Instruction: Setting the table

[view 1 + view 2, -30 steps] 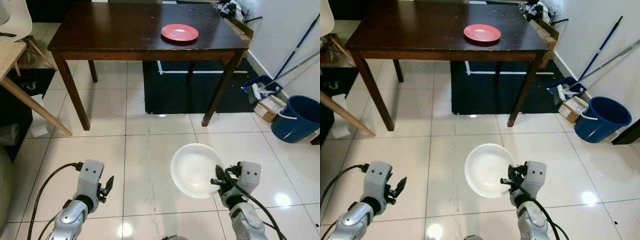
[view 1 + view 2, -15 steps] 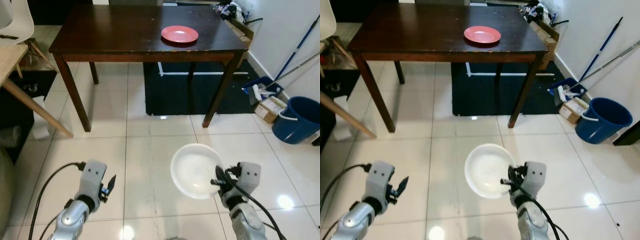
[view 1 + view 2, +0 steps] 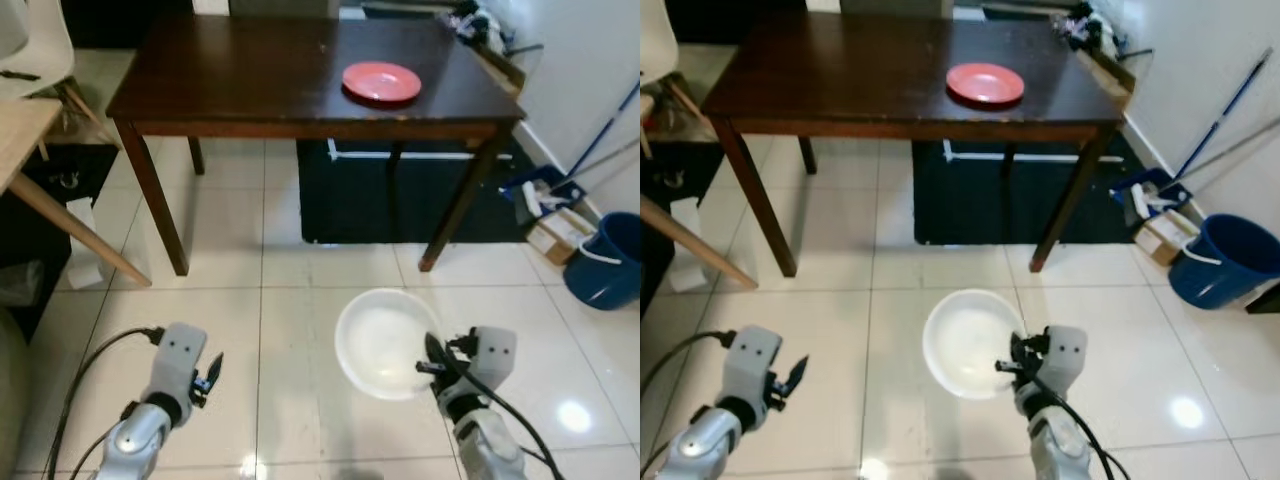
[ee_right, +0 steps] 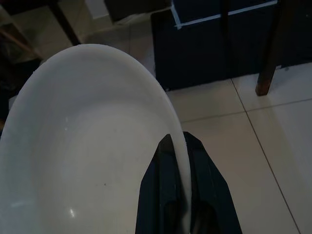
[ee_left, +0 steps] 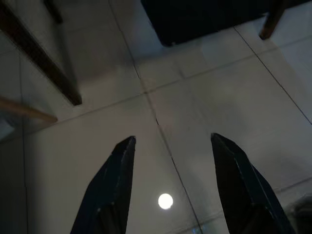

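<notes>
A white bowl (image 3: 382, 342) hangs over the tiled floor, its rim pinched by my right gripper (image 3: 432, 362), which is shut on it. In the right wrist view the bowl (image 4: 87, 146) shows its hollow inside, with both black fingers (image 4: 165, 185) clamped on its edge. Ahead stands a dark wooden table (image 3: 250, 70) with a red plate (image 3: 381, 81) on its right part. My left gripper (image 3: 213, 367) hangs low on the left, open and holding nothing; its fingers (image 5: 117, 175) are spread above bare tiles.
A dark rug (image 3: 400, 190) lies under the table. A blue bucket (image 3: 605, 260), mop handles (image 3: 590, 140) and a cardboard box (image 3: 545, 222) crowd the right wall. On the left stand a light wooden table leg (image 3: 70, 235) and a white chair (image 3: 35, 45).
The whole picture has shifted: the table now sits lower and nearer in the eye views, so the camera has moved toward it. The bowl stays held in my right gripper.
</notes>
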Robot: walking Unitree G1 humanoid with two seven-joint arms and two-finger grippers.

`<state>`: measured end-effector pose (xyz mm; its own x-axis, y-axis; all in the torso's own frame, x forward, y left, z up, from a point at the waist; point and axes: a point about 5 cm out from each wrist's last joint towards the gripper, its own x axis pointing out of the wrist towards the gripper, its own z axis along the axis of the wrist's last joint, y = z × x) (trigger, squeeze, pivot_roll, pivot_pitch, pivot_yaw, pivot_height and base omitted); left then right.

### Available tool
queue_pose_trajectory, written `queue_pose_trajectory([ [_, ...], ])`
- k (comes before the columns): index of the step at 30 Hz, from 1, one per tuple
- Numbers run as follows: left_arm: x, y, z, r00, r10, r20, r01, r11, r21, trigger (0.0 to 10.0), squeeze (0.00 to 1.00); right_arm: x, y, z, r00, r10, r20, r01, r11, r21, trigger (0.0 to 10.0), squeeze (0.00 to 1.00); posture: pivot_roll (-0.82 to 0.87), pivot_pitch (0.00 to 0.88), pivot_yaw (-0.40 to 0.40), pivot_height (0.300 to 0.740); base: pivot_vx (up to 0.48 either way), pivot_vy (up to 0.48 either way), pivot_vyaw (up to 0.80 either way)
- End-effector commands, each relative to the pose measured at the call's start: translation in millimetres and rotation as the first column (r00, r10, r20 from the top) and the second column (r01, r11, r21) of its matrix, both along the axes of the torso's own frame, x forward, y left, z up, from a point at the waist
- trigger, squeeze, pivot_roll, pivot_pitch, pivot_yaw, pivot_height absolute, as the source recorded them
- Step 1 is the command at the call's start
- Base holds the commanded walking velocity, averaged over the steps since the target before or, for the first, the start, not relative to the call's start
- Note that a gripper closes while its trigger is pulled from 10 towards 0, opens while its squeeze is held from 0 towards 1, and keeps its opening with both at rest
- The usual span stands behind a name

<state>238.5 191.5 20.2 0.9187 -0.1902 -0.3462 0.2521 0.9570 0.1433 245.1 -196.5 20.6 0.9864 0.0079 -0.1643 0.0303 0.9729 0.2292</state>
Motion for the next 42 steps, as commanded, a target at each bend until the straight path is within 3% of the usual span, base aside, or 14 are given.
queue_pose_trajectory([
  [1, -0.9, -5.1, -2.0, 1.000, -0.024, -0.007, 0.025, 1.000, 0.005, 10.0, 0.00, -2.7, -6.4, -1.1, 1.000, -0.024, -0.004, 0.024, 1.000, -0.005, 10.0, 0.00, -0.13, 0.013, 0.029, 0.740, 0.458, 0.000, 0.00],
  [8, 1.5, -6.6, 1.8, 0.999, -0.042, 0.015, 0.042, 0.999, 0.015, 10.0, 0.00, -0.6, -12.6, 5.8, 0.998, -0.049, 0.027, 0.049, 0.999, -0.006, 10.0, 0.00, -0.13, 0.014, 0.032, 0.740, 0.458, 0.000, 0.00],
  [12, 10.1, -15.6, 18.1, 0.989, -0.114, 0.094, 0.110, 0.993, 0.043, 10.0, 0.00, 4.0, -18.3, 14.3, 0.996, -0.070, 0.060, 0.070, 0.998, -0.006, 10.0, 0.00, -0.13, 0.015, 0.034, 0.740, 0.457, 0.000, 0.00],
  [15, 16.4, -24.5, 32.0, 0.976, -0.160, 0.147, 0.155, 0.987, 0.043, 10.0, 0.00, 6.4, -21.6, 18.8, 0.994, -0.083, 0.078, 0.083, 0.997, -0.006, 10.0, 0.00, -0.13, 0.014, 0.036, 0.740, 0.454, 0.000, 0.00],
  [23, 27.4, -67.4, 76.3, 0.896, -0.318, 0.309, 0.327, 0.945, 0.024, 10.0, 0.00, 19.4, -37.0, 52.9, 0.967, -0.155, 0.202, 0.156, 0.988, 0.010, 10.0, 0.00, -0.14, 0.014, 0.046, 0.740, 0.457, 0.000, 0.00],
  [36, 27.0, -92.0, 102.0, 0.849, -0.365, 0.381, 0.392, 0.920, 0.008, 10.0, 0.00, 30.4, -37.4, 99.4, 0.922, -0.159, 0.354, 0.155, 0.987, 0.040, 10.0, 0.00, -0.14, 0.015, 0.056, 0.740, 0.450, 0.000, 0.00],
  [42, 26.7, -100.0, 108.3, 0.832, -0.386, 0.397, 0.419, 0.908, 0.006, 10.0, 0.00, 30.5, -41.4, 109.1, 0.910, -0.174, 0.376, 0.169, 0.984, 0.047, 10.0, 0.00, -0.14, 0.016, 0.060, 0.740, 0.428, 0.000, 0.00],
])
